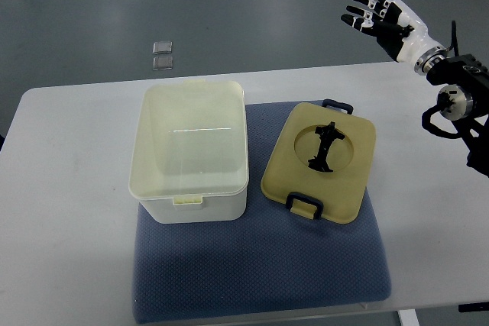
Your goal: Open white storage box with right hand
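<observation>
- White storage box (191,154) stood open on the left part of a blue-grey mat (260,272), its inside bare and pale, a small latch tab at its near rim and another at its far rim.
- Lid (319,162) lay flat on the same mat just to the right of the box, close beside it but not touching as far as could be told. Lid was olive-yellow, turned a little askew, with a round recess in the middle.
- A black handle piece (324,148) sat within that recess. Black clasps showed at the lid's near edge (304,205) and far edge (337,105).
- Mat lay on a white table (61,211), covering the middle and reaching the near edge.
- Right hand (380,14) was raised at the upper right, beyond the table's far edge, well apart from box and lid. Fingers black and white, spread apart, holding nothing. Its arm (458,97) came in from the right edge, with dark joints and cables.
- Two small clear squares (162,55) lay on the grey floor (252,5) beyond the table, one just behind the other.
</observation>
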Tool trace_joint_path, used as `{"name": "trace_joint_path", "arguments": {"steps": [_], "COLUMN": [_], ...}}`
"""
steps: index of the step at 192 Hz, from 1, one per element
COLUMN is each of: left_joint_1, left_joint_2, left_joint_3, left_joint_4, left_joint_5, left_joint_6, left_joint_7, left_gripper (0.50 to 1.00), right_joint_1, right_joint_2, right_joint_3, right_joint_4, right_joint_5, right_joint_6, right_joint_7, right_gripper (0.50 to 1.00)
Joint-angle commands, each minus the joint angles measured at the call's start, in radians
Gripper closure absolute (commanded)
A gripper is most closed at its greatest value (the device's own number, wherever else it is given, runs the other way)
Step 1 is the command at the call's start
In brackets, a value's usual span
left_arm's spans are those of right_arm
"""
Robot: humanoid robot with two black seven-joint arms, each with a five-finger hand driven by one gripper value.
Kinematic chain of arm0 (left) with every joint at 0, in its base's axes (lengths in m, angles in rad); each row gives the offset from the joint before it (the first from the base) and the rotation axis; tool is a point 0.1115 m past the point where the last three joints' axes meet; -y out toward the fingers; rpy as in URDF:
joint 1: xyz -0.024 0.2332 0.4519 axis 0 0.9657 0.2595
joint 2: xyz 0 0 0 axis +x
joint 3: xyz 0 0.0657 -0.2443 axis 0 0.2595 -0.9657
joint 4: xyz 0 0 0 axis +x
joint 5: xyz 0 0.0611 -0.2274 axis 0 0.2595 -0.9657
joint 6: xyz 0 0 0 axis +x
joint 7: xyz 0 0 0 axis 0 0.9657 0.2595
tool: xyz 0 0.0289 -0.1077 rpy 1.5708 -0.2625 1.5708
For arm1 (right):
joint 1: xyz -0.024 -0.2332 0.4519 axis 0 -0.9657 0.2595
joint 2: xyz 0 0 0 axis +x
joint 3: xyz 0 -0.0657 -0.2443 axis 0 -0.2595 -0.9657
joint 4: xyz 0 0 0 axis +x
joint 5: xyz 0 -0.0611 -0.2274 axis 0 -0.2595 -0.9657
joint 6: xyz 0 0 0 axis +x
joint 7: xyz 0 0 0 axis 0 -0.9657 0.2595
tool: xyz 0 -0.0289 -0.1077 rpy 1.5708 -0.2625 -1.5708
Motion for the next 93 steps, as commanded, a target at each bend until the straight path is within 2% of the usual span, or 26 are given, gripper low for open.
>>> {"name": "trace_joint_path", "arguments": {"steps": [1,93], "left_joint_1": [0.0,0.0], "left_joint_2": [0.0,0.0], "left_joint_3": [0.0,0.0], "left_joint_4": [0.0,0.0], "left_joint_5": [0.0,0.0], "left_joint_6": [0.0,0.0], "left_joint_7": [0.0,0.0], "left_gripper": [0.5,0.5], "right_joint_1": [-0.023,-0.095], "right_joint_2": [0.031,0.087], "right_joint_3": [0.052,0.147], "right_joint_4": [-0.033,-0.036], "right_joint_5": [-0.005,0.001], "right_joint_6": [0.003,0.008], "right_joint_7": [-0.001,0.009], "right_gripper": [0.574,0.574]}}
